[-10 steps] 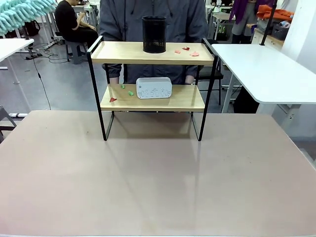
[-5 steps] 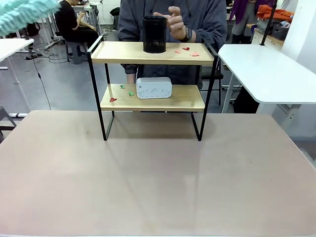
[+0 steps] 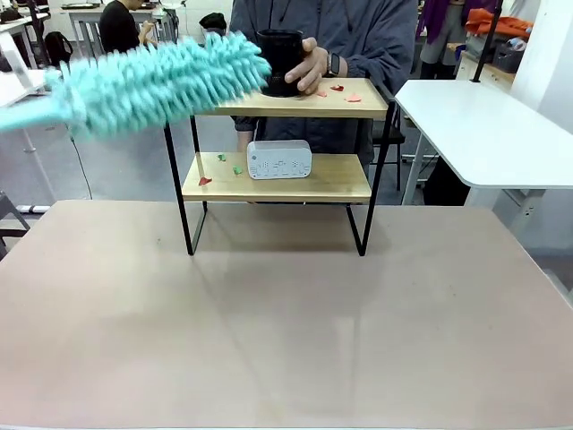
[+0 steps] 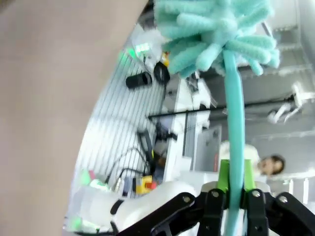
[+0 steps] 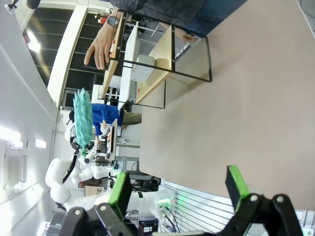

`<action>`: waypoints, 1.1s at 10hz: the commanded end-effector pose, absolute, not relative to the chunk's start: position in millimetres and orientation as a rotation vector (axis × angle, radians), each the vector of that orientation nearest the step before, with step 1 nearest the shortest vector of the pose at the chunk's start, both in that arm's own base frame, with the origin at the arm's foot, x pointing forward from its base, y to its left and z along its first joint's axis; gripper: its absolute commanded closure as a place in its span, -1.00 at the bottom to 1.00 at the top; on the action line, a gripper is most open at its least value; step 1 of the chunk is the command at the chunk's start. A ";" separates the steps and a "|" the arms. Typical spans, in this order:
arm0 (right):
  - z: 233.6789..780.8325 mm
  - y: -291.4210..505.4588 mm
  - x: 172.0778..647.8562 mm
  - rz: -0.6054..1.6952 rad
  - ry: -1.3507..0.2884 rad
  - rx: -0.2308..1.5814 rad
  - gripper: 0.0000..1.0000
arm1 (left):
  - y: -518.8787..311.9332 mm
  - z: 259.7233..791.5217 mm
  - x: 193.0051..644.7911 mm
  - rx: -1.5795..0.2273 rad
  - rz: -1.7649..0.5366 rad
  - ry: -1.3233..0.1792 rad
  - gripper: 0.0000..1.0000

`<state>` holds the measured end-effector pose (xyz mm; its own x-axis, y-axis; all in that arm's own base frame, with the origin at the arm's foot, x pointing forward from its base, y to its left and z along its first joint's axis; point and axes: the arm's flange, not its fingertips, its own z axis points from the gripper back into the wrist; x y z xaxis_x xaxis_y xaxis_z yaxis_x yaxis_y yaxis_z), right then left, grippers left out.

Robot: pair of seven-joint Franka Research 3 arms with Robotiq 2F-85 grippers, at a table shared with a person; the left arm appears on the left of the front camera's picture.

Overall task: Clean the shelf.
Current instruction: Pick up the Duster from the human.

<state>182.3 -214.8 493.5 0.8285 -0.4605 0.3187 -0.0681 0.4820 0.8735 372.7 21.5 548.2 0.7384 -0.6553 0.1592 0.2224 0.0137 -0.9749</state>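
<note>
— Front?
— The shelf stands far across the table, scraps on both boards: I'd say nothing's cleaned. A person's hand grips the cup; my duster hovers upper left.
— Left wrist?
— My left gripper pinches the duster's handle.
— Right wrist?
— My right gripper gapes, empty.

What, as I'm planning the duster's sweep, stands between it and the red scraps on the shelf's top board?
The black mesh cup stands on the top board of the shelf, between the duster head and the red scraps. A person's hand grips that cup.
</note>
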 end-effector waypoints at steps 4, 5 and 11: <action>495.5 -215.3 183.7 -0.232 -0.599 1.066 -1.00 | 85.8 552.2 342.2 -1.194 -1.018 0.731 0.74; 495.5 -215.3 183.7 -0.232 -0.599 1.066 -1.00 | 84.6 551.4 346.9 -1.262 -0.990 0.672 0.74; 495.5 -215.3 183.7 -0.232 -0.599 1.066 -1.00 | 47.2 490.6 322.3 -1.251 -0.999 0.677 0.74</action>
<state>182.1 -215.3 494.4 0.8286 -0.4600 0.3192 -0.0686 0.4825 0.8732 324.8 47.8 490.7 0.4480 -0.8881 0.1026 0.2355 0.0065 -0.9719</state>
